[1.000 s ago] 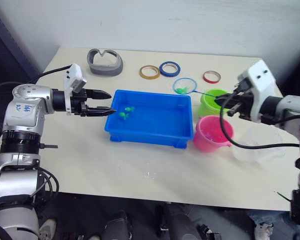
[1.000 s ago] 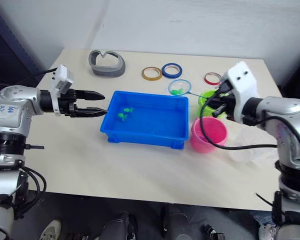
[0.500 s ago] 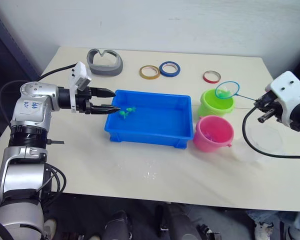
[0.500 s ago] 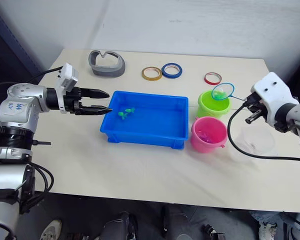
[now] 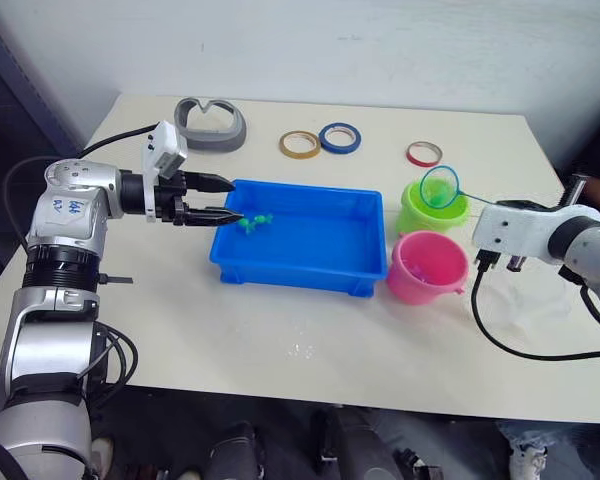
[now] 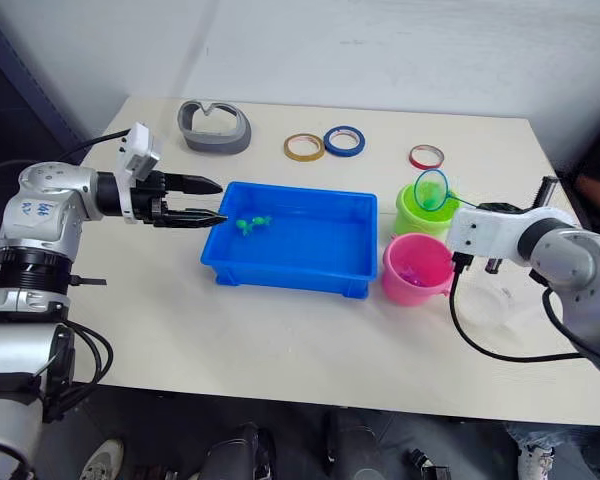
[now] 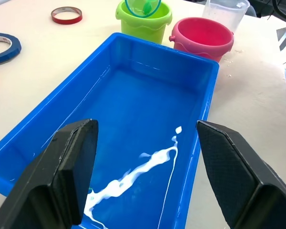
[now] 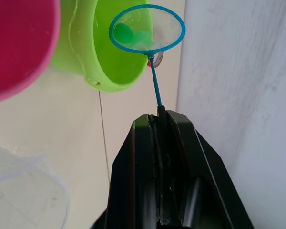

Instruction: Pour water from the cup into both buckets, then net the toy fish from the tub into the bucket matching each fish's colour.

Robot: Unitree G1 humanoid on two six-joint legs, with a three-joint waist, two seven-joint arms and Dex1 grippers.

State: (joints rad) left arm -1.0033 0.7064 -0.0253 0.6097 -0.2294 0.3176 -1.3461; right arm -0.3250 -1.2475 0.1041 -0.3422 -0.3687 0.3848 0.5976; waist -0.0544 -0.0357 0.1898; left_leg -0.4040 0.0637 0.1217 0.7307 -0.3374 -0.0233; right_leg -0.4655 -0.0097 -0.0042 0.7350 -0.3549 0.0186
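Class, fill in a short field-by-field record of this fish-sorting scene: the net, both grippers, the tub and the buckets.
net: hoop tilted over the green bucket, a green fish in its mesh
right gripper: shut on the net handle
left gripper: open, at the blue tub end wall
tub contents: green fish near the left gripper
pink bucket: beside the green one, nearer the robot
clear cup: right of the pink bucket

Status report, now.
Right gripper shut on net, green fish inside, over green bucket. Left gripper open at tub edge. Nothing obstructing.
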